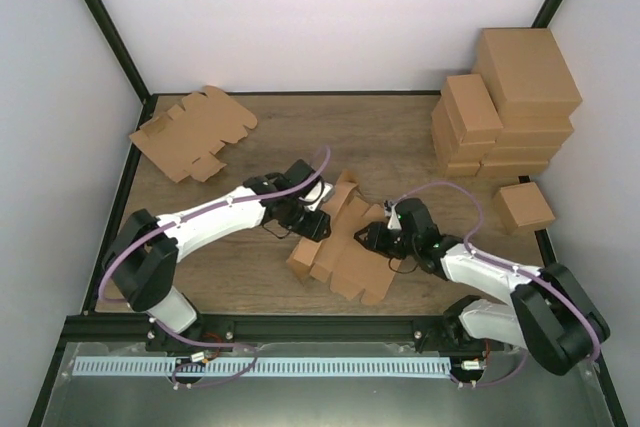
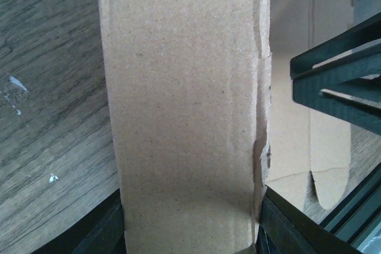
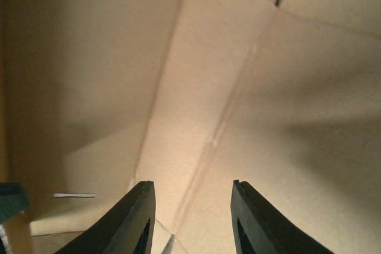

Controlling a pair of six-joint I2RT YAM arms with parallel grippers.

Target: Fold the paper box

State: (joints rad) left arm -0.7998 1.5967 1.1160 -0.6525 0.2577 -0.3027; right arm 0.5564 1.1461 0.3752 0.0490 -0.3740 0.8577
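The paper box [image 1: 345, 242], a thin brown die-cut piece partly folded with flaps sticking up, lies at the table's middle between both arms. My left gripper [image 1: 310, 222] is at its left end. In the left wrist view, a brown panel of the box [image 2: 184, 105] fills the gap between my fingers [image 2: 286, 224], and the gripper [image 2: 190, 230] is partly open around it. My right gripper [image 1: 375, 240] reaches into the box from the right. In the right wrist view it [image 3: 190, 206] is open, its tips close to creased inner panels [image 3: 196, 87] and holding nothing.
A pile of notched cardboard blanks [image 1: 190, 132] lies at the back left. Stacked brown cartons [image 1: 505, 107] stand at the back right, with one small carton [image 1: 525, 207] in front of them. A black frame rail [image 1: 300, 327] runs along the near edge.
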